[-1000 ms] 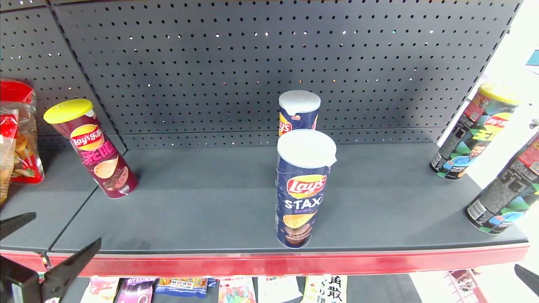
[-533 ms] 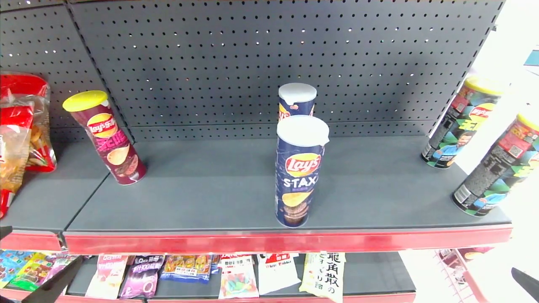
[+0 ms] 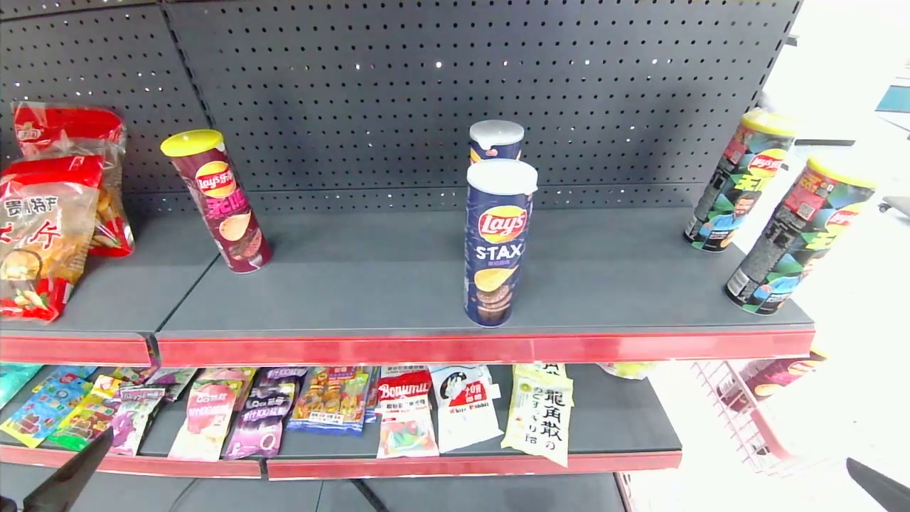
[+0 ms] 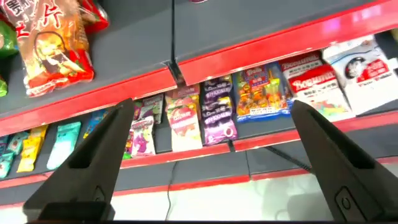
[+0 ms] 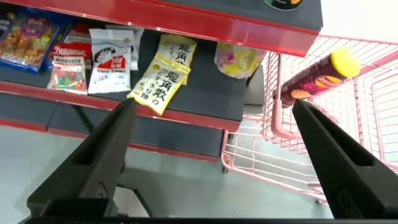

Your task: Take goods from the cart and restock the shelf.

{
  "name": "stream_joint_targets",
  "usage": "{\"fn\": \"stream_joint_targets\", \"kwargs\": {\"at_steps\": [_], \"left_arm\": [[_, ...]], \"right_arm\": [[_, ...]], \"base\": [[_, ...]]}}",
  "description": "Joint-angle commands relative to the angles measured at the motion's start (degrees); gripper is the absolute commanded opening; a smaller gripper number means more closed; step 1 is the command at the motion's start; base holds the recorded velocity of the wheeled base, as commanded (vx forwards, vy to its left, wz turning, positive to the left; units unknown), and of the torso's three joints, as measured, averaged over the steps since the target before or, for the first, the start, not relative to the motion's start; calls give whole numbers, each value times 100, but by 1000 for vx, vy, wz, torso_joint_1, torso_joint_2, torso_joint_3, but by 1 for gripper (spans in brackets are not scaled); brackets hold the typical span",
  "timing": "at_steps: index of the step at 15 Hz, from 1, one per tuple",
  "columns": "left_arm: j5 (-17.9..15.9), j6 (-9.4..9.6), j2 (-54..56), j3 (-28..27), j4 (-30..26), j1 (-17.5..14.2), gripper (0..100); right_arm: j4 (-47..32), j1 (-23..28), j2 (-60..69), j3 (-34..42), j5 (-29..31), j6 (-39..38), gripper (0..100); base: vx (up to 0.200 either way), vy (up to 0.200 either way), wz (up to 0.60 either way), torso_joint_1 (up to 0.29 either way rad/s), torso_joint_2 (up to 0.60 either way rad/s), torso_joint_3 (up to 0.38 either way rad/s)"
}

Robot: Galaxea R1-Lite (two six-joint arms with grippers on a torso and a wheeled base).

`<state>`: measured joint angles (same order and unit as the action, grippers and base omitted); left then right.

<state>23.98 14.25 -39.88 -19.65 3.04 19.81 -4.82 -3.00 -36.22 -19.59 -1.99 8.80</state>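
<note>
On the grey shelf [image 3: 355,291] a blue chip can [image 3: 498,242] stands near the red front edge, with a second blue can [image 3: 495,140] behind it. A maroon can with a yellow lid [image 3: 217,200] stands to the left. Two green-and-black cans [image 3: 736,181] [image 3: 800,235] stand at the right end. The pink wire cart [image 5: 298,143] sits low on the right and holds a maroon can [image 5: 317,78]. My left gripper [image 4: 212,104] is open and empty, in front of the lower shelf. My right gripper [image 5: 212,102] is open and empty, near the cart.
Red snack bags [image 3: 50,227] fill the shelf's left end. The lower shelf [image 3: 625,419] carries a row of flat snack packets [image 3: 398,412]. A dark pegboard [image 3: 426,85] backs the shelves. Bare shelf lies on both sides of the blue cans.
The head camera has pulled back and the whole picture has shifted, bringing the lower shelf and the cart into sight. Both grippers now sit lower in the picture. No can has moved.
</note>
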Motion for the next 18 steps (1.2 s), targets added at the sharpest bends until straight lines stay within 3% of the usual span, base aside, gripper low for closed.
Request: {"fn": "stream_joint_targets", "kwargs": {"at_steps": [1, 4, 5, 6, 15, 16, 18], "left_arm": [[10, 25, 94, 23, -5, -56, 100], [19, 262, 270, 58, -14, -56, 100], [2, 482, 358, 84, -14, -56, 100], [2, 552, 419, 163, -5, -56, 100], [-7, 570, 718, 251, -22, -56, 100], [-34, 640, 744, 269, -22, -47, 100], [-174, 1001, 920, 339, -14, -39, 100]], "right_arm": [[7, -8, -87, 52, -3, 43, 100], [16, -8, -78, 61, -3, 139, 100], [7, -8, -52, 78, -3, 139, 100], [7, -8, -34, 78, -3, 148, 100], [7, -8, -52, 105, 5, 298, 100], [7, -8, -52, 105, 14, 298, 100], [7, -8, -70, 96, 14, 333, 100]], "base": [[0, -200, 0, 22, 7, 7], [0, -200, 0, 4, 2, 4], [0, -200, 0, 22, 2, -2], [0, -200, 0, 17, 7, -7], [0, -200, 0, 1, -1, 4], [0, -200, 0, 2, 2, 2], [0, -100, 0, 6, 1, 4]]}}
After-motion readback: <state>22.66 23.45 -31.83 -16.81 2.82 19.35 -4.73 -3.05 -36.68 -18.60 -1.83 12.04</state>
